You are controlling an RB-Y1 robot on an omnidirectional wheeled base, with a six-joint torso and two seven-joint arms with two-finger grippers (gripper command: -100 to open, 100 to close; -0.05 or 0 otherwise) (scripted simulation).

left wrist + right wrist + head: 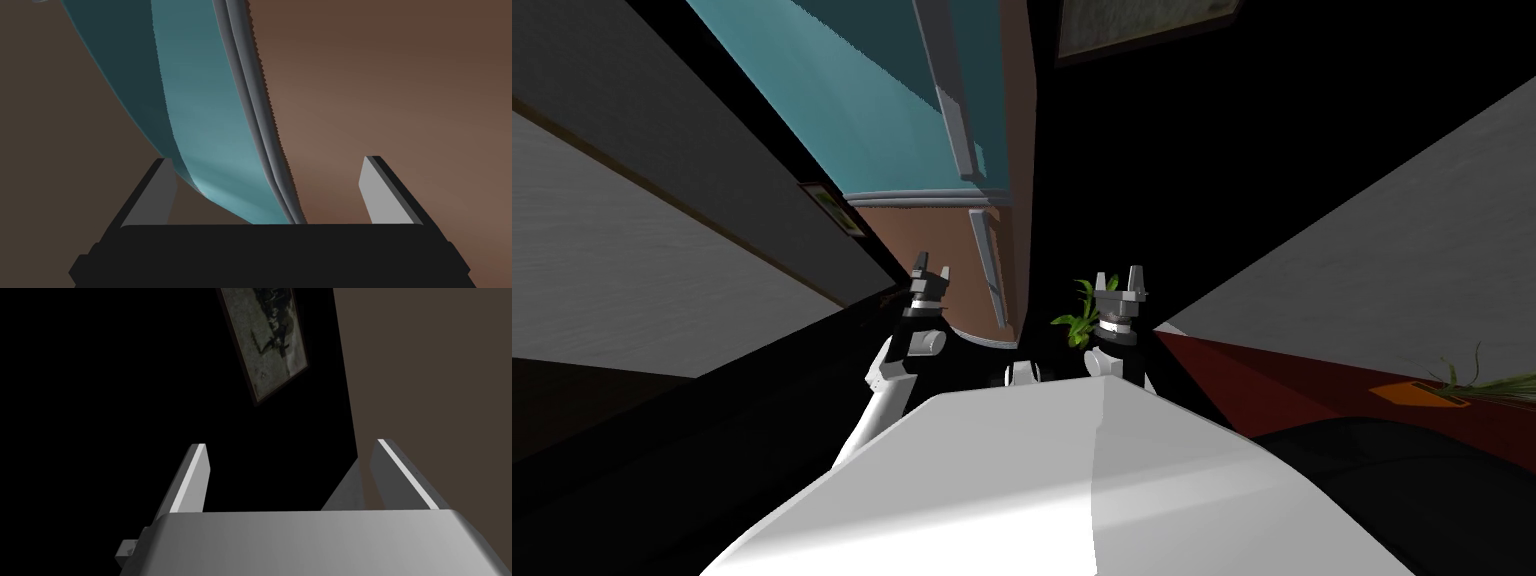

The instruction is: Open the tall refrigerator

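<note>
Approach step: left gripper [932,268] and right gripper [1119,278], jaws released, face tall teal-and-brown refrigerator [892,130]; next, left clasps grey bar handle [990,268].

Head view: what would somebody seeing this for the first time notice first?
The tall refrigerator stands out first, teal above and brown below, with long grey handles, rising straight ahead of both arms. Next come the open left pincer in front of its brown lower part, and the open right pincer beside a green plant, set against a black area.
</note>
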